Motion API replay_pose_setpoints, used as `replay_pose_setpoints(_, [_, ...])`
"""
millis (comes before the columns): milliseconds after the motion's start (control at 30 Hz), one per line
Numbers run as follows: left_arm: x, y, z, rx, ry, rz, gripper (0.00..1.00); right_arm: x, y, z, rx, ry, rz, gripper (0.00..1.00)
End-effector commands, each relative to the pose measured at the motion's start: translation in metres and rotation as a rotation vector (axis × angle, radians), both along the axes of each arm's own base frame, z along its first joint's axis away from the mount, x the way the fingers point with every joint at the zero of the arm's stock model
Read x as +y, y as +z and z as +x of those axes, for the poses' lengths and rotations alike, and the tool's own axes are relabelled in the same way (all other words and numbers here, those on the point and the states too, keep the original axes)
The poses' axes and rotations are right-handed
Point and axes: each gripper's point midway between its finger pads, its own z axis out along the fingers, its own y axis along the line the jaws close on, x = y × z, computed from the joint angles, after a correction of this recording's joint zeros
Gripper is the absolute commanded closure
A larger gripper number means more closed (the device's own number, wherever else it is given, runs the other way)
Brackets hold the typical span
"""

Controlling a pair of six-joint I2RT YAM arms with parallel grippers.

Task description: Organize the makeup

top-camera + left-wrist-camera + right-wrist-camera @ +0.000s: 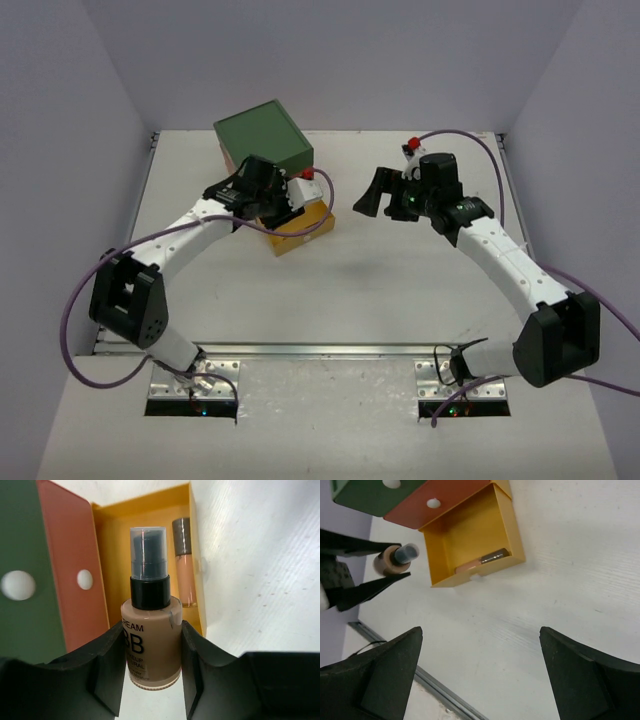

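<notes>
Cream bottle (150, 640); slim tube (184, 565) in drawer (114, 565)

The bottle (150, 650) was tan with black lettering, a black collar and a clear, smoky cap. The slim tube (186, 580) was peach with a grey metallic cap. The open drawer (150, 525) was yellow, alongside an orange drawer front (70, 555) and a green drawer front (25, 535). The table (250, 555) was white.

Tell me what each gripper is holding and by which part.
Left gripper clamps the BB cream bottle by its tan body, below the black collar. Right gripper is open, holding nothing.
</notes>
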Motion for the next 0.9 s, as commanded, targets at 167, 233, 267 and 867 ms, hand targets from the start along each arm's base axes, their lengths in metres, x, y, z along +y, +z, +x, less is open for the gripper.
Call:
replay_pose_setpoints(167, [0.022,-0.068,0.056,-0.032,0.093,0.227,1.0,-0.033,-0.011,-0.007,-0.075,-0.077,-0.174,0.01])
replay_pose_setpoints(233, [0.023,-0.071,0.063,-0.041,0.118,0.229,0.97,-0.036,-0.013,-0.009,-0.075,-0.078,-0.186,0.01])
replay_pose_setpoints(267, [0.022,-0.075,0.064,-0.031,0.128,0.227,0.93,-0.036,-0.014,-0.01,-0.076,-0.076,-0.188,0.01])
replay_pose_setpoints(867, [0.008,-0.031,0.069,-0.04,0.159,0.122,0.3,-0.009,-0.018,-0.015,-0.069,0.009,-0.042,0.01])
